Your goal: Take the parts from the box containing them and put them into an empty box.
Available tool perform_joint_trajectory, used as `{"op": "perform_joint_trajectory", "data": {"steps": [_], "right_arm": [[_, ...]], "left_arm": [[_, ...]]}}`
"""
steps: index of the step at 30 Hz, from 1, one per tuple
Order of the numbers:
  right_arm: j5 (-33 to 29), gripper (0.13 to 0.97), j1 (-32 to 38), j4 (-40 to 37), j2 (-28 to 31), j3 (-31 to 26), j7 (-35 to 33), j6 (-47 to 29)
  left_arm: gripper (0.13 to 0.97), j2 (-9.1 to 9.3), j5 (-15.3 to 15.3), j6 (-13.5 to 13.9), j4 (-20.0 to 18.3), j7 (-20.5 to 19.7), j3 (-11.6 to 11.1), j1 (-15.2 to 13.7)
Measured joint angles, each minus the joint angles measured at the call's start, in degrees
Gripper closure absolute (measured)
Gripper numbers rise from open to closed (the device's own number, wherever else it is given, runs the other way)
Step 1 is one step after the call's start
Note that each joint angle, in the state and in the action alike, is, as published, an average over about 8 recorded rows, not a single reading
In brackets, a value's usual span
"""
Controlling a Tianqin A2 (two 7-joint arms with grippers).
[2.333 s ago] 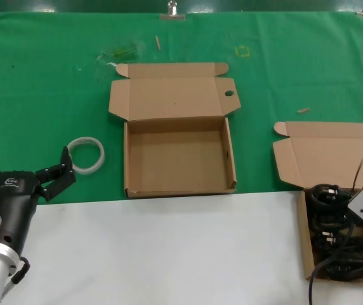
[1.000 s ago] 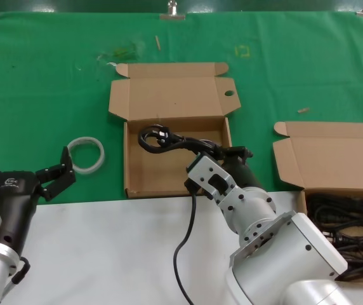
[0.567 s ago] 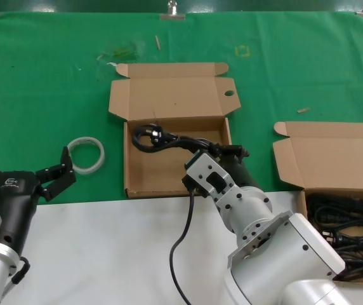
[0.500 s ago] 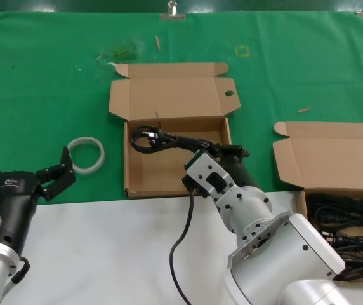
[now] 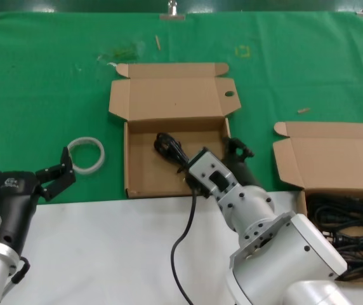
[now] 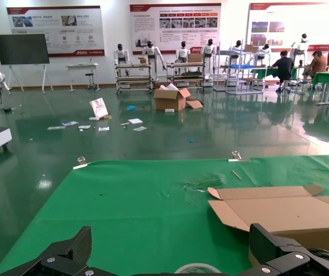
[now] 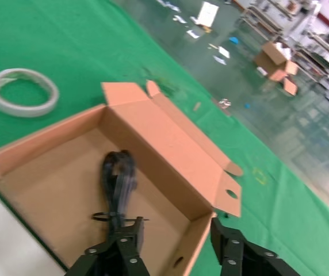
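The empty box (image 5: 145, 170), its flap with the round hole at the back, lies open on the green cloth; it also shows in the right wrist view (image 7: 49, 172). One black cord bundle (image 5: 167, 148) lies on its floor, its tie visible in the right wrist view (image 7: 116, 179). My right gripper (image 5: 214, 156) is open, its jaws straddling the box's right wall (image 7: 179, 240), one finger beside the cord's near end. The box containing the parts (image 5: 306, 244) sits at the right edge with several black cords (image 5: 346, 238) in it. My left gripper (image 5: 24, 165) is open and empty at the left.
A white tape ring (image 5: 86, 154) lies left of the empty box, just ahead of my left gripper (image 6: 173, 260); it also shows in the right wrist view (image 7: 22, 92). The green cloth ends at a white table strip (image 5: 105, 254) along the front. The part box's lid (image 5: 334, 159) stands open.
My right gripper carried a cord from the right box over the empty box, lowered it and opened. The cord now lies on the box floor. The left arm has not moved.
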Motion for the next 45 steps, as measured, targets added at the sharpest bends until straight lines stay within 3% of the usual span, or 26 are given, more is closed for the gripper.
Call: {"op": "perform_joint_trajectory", "data": {"steps": [9,13,21,29,38,45], "right_arm": [[-4.82,0.562,-1.86,0.43,0.03,2.71,8.24,-3.77],[-7.67,0.562,-2.95,0.68,0.03,4.31,13.18,-6.02],[-13.45,0.357,-5.17,1.18,0.03,7.56,23.1,-10.56],[-19.27,0.216,-7.4,1.7,0.03,10.83,33.09,-15.13],[-25.79,0.142,-9.91,2.27,0.03,14.49,44.3,-20.25],[-30.88,0.132,-11.88,2.71,0.03,17.36,53.06,-24.26]], "left_arm": [[0.132,0.0,0.0,0.0,0.0,0.0,0.0,0.0],[0.132,0.0,-0.01,0.0,0.0,0.0,0.0,0.0],[0.132,0.0,0.0,0.0,0.0,0.0,0.0,0.0],[0.132,0.0,0.0,0.0,0.0,0.0,0.0,0.0],[0.132,0.0,-0.01,0.0,0.0,0.0,0.0,0.0],[0.132,0.0,-0.01,0.0,0.0,0.01,0.0,0.0]]}}
